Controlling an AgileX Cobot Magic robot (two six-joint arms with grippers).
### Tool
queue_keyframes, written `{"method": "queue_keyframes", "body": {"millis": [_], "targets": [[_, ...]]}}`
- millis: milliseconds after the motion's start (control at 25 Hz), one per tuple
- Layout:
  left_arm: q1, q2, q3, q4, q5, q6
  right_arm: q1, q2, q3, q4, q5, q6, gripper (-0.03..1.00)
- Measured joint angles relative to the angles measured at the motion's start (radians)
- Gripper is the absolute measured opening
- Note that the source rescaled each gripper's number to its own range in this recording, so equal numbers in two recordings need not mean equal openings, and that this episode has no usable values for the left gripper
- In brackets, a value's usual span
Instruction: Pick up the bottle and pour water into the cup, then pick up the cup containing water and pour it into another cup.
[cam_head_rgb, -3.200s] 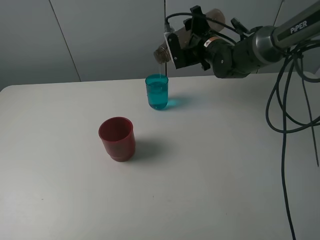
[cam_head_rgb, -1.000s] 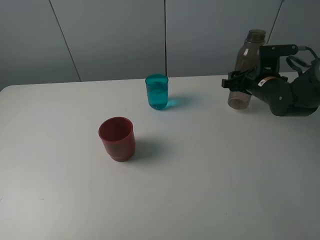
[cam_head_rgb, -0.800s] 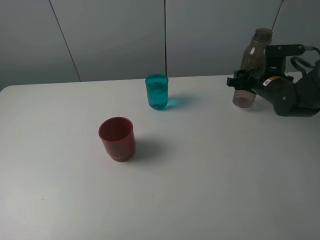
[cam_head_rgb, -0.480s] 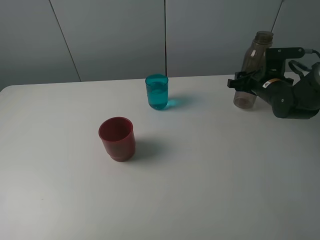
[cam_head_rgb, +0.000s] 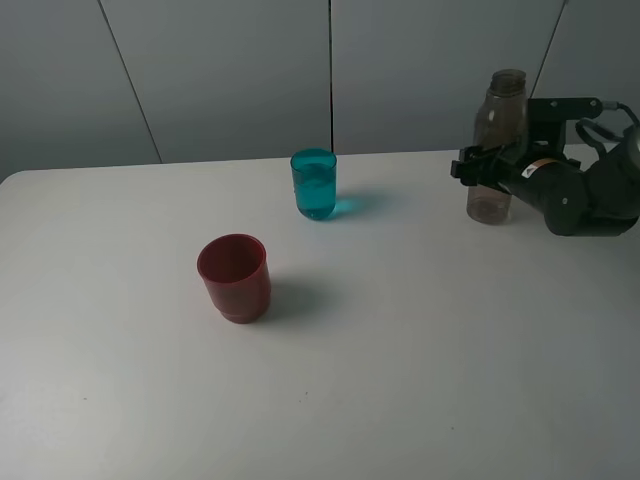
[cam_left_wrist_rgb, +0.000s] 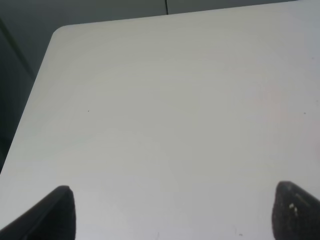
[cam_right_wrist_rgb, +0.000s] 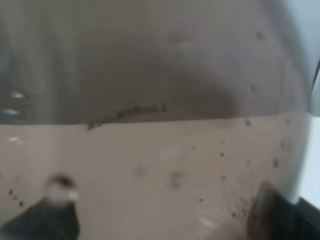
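Standing upright near the 2 o'clock edge of the table (cam_head_rgb: 400, 380), the bottle (cam_head_rgb: 497, 140) sits between the jaws of the right gripper (cam_head_rgb: 491, 172), gripped or loose I cannot tell, with the cup (cam_head_rgb: 314, 185) at 12, the red cup (cam_head_rgb: 234, 278) at 10, bare tabletop around them, and the left gripper (cam_left_wrist_rgb: 175, 212) spread wide.

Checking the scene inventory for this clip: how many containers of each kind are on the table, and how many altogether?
Bottles: 1, grey-brown bottle
Cups: 2, teal cup, red cup
Total: 3
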Motion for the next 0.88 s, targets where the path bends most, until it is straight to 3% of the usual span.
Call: {"method": "queue_keyframes", "body": {"millis": [80, 160, 600, 880], "targets": [[0.000, 0.000, 0.000, 0.000, 0.000, 0.000, 0.000, -0.002, 0.000, -0.008, 0.026, 0.024, 0.89], [0.000, 0.000, 0.000, 0.000, 0.000, 0.000, 0.000, -0.014, 0.008, -0.010, 0.052, 0.034, 0.98], [0.000, 0.000, 0.000, 0.000, 0.000, 0.000, 0.000, -0.151, 0.146, -0.010, 0.106, 0.028, 1.00], [0.000, 0.000, 0.000, 0.000, 0.000, 0.000, 0.000, -0.304, 0.309, -0.015, 0.149, 0.025, 1.00]]}}
